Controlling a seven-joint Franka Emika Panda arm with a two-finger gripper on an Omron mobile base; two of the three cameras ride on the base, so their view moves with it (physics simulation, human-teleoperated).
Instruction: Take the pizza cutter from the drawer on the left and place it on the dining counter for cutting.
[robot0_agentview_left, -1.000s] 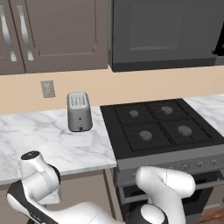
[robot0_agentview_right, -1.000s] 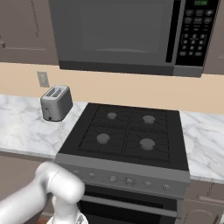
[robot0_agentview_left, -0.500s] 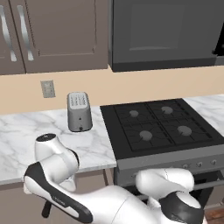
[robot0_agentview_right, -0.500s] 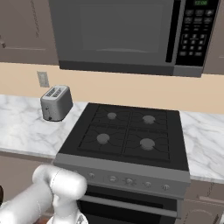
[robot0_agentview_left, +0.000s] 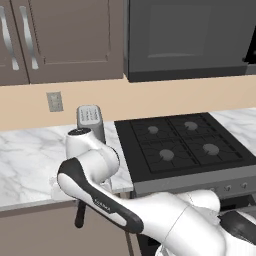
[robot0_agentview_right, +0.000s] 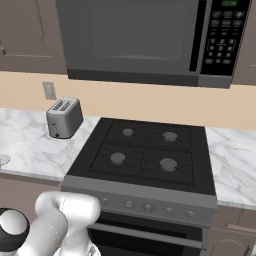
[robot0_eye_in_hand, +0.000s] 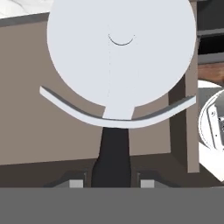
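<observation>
Gripper clamps the pizza cutter handle, wheel straight ahead.

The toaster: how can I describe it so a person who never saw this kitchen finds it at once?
Find the black stove under the microwave. On the marble worktop beside the stove stands the toaster, below a wall outlet. It is the one silver box with two top slots.

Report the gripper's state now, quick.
Gripper: shut on the pizza cutter, its dark handle clamped between the fingertips, the round wheel standing out ahead.
</observation>
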